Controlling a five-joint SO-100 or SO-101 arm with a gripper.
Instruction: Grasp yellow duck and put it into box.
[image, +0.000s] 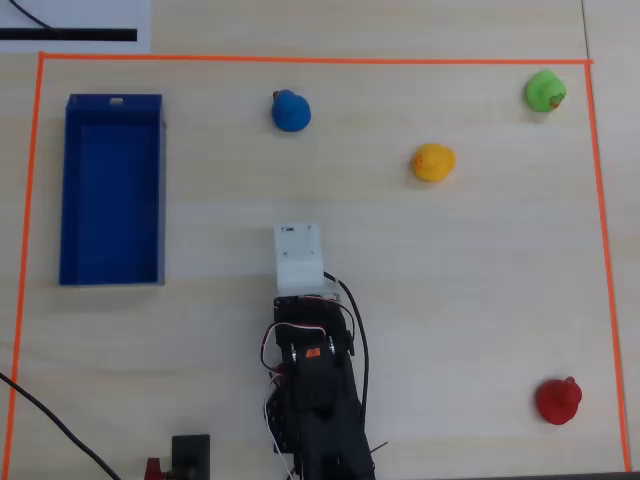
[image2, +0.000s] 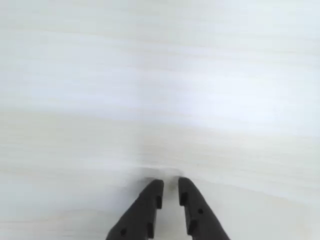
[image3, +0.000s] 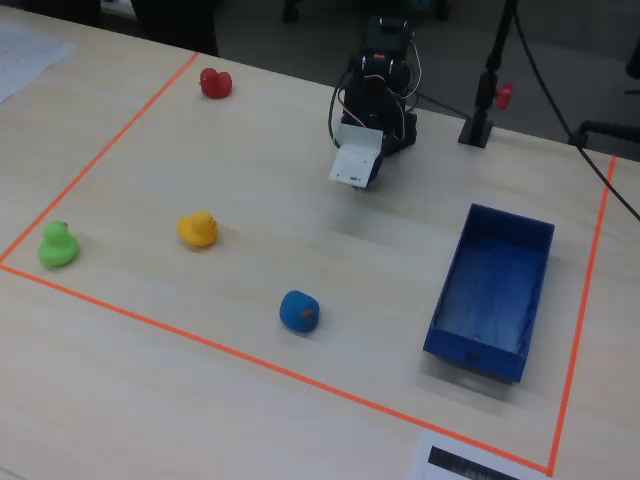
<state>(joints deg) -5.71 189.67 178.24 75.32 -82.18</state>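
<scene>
One yellow duck (image: 433, 162) is waiting, untouched, on the pale surface (image: 450, 300).
It is sitting well apart from the box (image: 112, 190), between a blue duck (image: 290, 110) and a green duck (image: 545, 90); the tool (image2: 170, 187) is down at the table top, shut and empty, probably parked before reaching.

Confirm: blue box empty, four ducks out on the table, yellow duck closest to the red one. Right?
One error. In the overhead view the yellow duck sits closest to the green duck, not the red duck, which is far off near the opposite corner. The blue box is empty, and all four ducks, including the blue duck, are on the table.
</scene>
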